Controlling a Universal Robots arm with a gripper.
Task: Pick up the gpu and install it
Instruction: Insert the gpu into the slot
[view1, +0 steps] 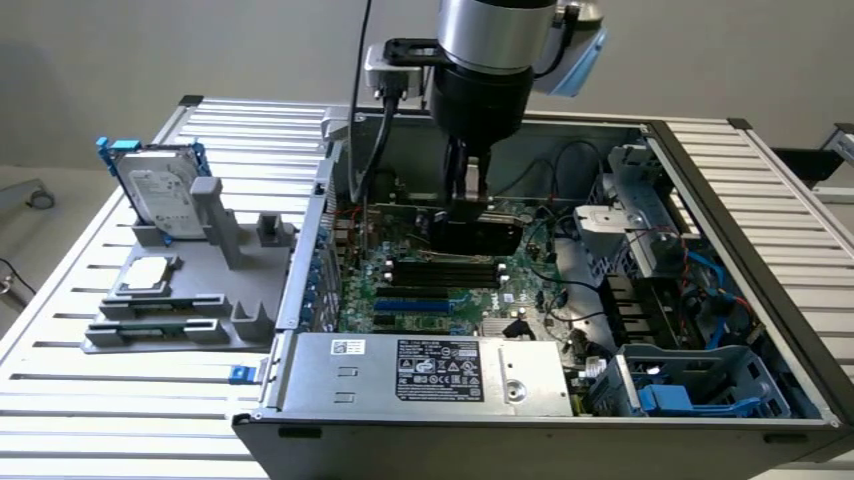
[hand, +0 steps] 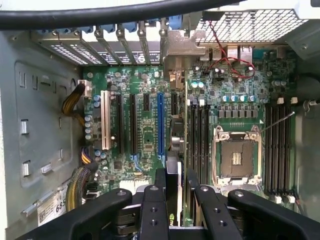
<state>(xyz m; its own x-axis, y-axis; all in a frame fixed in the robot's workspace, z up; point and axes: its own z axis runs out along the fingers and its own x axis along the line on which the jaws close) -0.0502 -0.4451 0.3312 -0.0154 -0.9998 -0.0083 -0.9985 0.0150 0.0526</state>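
Note:
The gpu (view1: 478, 238) is a flat black card standing on edge inside the open computer case (view1: 747, 190), low over the green motherboard (view1: 414, 300). My gripper (view1: 467, 205) comes straight down from above and is shut on the card's upper edge. In the wrist view the gpu (hand: 172, 167) runs edge-on between my black fingers (hand: 159, 182). Its silver bracket (hand: 181, 50) lies at the far end, by the case's rear slot openings. The card lines up between the blue slot (hand: 160, 125) and the memory sticks (hand: 197, 135). Whether it touches a slot I cannot tell.
A silver hard drive in a blue frame (view1: 163, 195) stands on a grey fixture (view1: 174, 290) at the exterior view's left, outside the case. A silver power supply (view1: 427, 365) fills the case's near side. Drive cages and cables (view1: 667, 300) crowd the right. The CPU socket (hand: 235, 157) lies open.

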